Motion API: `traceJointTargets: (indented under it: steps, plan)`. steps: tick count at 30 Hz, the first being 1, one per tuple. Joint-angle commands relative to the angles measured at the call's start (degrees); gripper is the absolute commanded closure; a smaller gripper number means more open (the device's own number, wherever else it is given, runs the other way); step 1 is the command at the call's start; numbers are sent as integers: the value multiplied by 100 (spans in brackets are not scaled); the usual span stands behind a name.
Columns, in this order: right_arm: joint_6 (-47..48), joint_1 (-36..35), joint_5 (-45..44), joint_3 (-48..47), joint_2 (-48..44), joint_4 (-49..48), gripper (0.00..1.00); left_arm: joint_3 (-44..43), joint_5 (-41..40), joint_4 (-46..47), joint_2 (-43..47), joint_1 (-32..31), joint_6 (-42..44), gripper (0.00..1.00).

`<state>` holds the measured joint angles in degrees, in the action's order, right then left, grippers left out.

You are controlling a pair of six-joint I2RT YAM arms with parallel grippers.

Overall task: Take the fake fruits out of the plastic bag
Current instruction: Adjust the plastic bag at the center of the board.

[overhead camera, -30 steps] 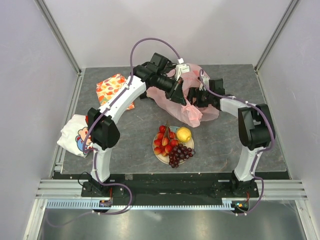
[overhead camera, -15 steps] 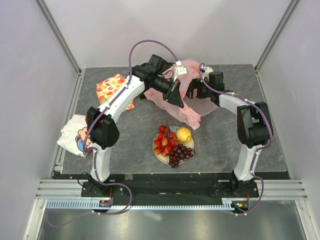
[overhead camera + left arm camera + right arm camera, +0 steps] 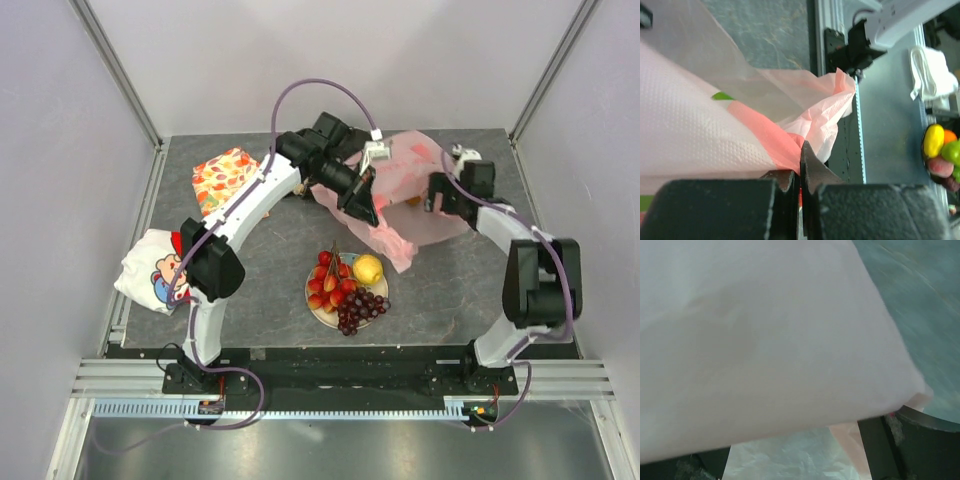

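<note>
Here's the dark grey stone-look tabletop (image 3: 250, 290), boxed in by pale walls (image 3: 330, 60) and aluminium frame posts (image 3: 115, 70). At the far side, the thin translucent pink plastic bag (image 3: 415, 190) lies spread between both arms. The left gripper (image 3: 800, 155) is clamped tight on a bunched pink fold. The right gripper (image 3: 432, 196) sits at the bag's right edge with film over its camera, its jaws wide open. Near centre, a small round plate (image 3: 318, 314) carries the glossy red fruit cluster (image 3: 327, 280), yellow lemon-like fruit (image 3: 368, 268) and dark purple grape bunch (image 3: 362, 308), all outside the bag. An orange leaf-print cloth (image 3: 225, 175) lies far left, and a white printed cloth (image 3: 150, 270) lies at the left edge.
</note>
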<state>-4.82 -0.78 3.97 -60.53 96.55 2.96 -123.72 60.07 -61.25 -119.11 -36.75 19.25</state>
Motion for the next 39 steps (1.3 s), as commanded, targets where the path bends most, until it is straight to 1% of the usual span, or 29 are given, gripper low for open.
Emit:
traceJointTargets:
  steps: [1, 3, 4, 5, 7, 8, 10, 12, 13, 14, 15, 17, 18, 19, 21, 23, 24, 27, 32, 36, 39]
  plan:
    - [385, 640, -117, 647, -1099, 967, 2, -56, -162, -607, 19, -587, 931, 98]
    - [577, 640, 356, 919, -1619, 1127, 2, -12, -329, -563, -15, -666, 1020, 98]
    - [622, 623, 1029, 1016, -2162, 1189, 2, -20, -399, -502, -59, -675, 976, 98]
    - [675, 596, 1306, 1104, -2419, 1207, 2, -29, -600, -415, -86, -675, 802, 98]
    - [780, 500, 1650, 1298, -3016, 1364, 2, -56, -655, -273, -200, -675, 782, 99]
    - [842, 482, 1860, 1324, -3159, 1469, 2, -47, -716, -195, -235, -684, 687, 99]
    - [1035, 473, 1932, 1386, -3440, 1837, 2, -91, -716, -36, -340, -684, 598, 98]
    - [1272, 473, 2186, 1413, -3529, 2146, 2, -99, -725, 104, -402, -693, 467, 98]
    - [1525, 473, 2379, 1421, -3616, 2330, 2, -91, -716, 157, -446, -702, 423, 98]
    - [1624, 473, 2790, 1421, -3661, 2384, 2, -91, -699, 201, -464, -710, 335, 98]
    - [1685, 473, 3011, 1413, -3705, 2402, 2, -91, -690, 254, -473, -710, 299, 98]
    - [1643, 473, 3206, 1352, -3618, 2385, 5, -99, -673, 412, -490, -737, 194, 98]
    - [1607, 473, 3337, 1308, -3408, 2385, 13, -117, -681, 456, -490, -746, 159, 98]
    - [1581, 473, 3365, 1272, -3276, 2411, 18, -126, -681, 535, -490, -754, 132, 98]
    - [1572, 473, 3322, 1193, -2908, 2428, 23, -170, -681, 579, -508, -754, 62, 98]
    - [1554, 464, 3242, 1210, -2713, 2262, 22, -205, -673, 597, -508, -754, 62, 98]
    - [1554, 473, 3190, 1219, -2573, 2166, 19, -205, -672, 580, -508, -754, 71, 98]
    - [1686, 412, 3040, 1202, -2222, 1761, 16, -187, -629, 580, -508, -746, 53, 98]
    - [1783, 394, 2803, 903, -1553, 1331, 14, -179, -532, 597, -499, -754, 35, 98]
    - [1791, 377, 2627, 684, -1044, 979, 9, -152, -506, 588, -508, -754, 27, 98]
    - [1748, 368, 2373, 578, -867, 646, 6, -144, -488, 580, -517, -754, 18, 98]
